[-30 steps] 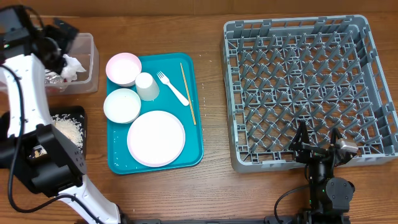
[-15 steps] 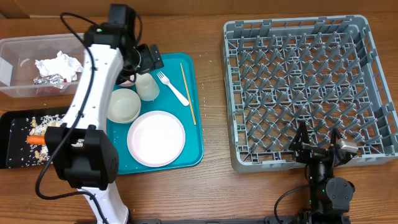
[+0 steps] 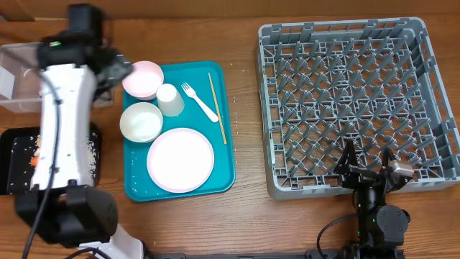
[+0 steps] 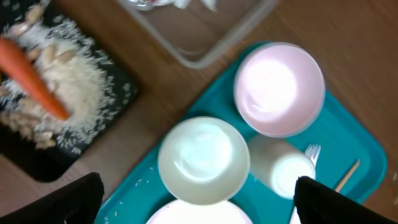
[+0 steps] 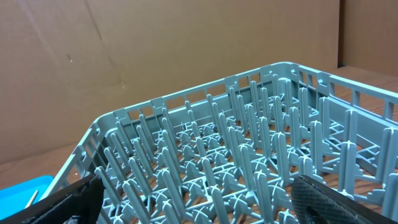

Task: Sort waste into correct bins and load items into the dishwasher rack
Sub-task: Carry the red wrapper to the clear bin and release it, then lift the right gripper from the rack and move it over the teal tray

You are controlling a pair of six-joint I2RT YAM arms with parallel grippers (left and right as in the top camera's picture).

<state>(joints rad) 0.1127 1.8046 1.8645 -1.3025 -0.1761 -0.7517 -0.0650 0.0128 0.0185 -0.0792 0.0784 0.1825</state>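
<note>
Dishwasher rack (image 3: pixel 359 101): right side of table. Teal tray (image 3: pixel 224 171), centre: carries plate (image 3: pixel 180 160), two bowls (image 3: pixel 141 121), cup (image 3: pixel 170 101), chopstick (image 3: pixel 217 108). Clear tub (image 3: pixel 20 101) far left. Black tray (image 3: pixel 11 180) nearer me holds rice scraps (image 4: pixel 81 81) and carrot (image 4: pixel 34 81). My left gripper (image 3: pixel 115 68): jaws wide, empty, over teal tray's far-left corner. My right gripper (image 3: pixel 366 164): jaws wide, empty, at rack's near edge.

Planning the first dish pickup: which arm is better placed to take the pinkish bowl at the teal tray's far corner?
Left. The left gripper, open, hovers by the pinkish bowl. The right gripper, also open, sits at the dishwasher rack's near edge, away from the teal tray.
</note>
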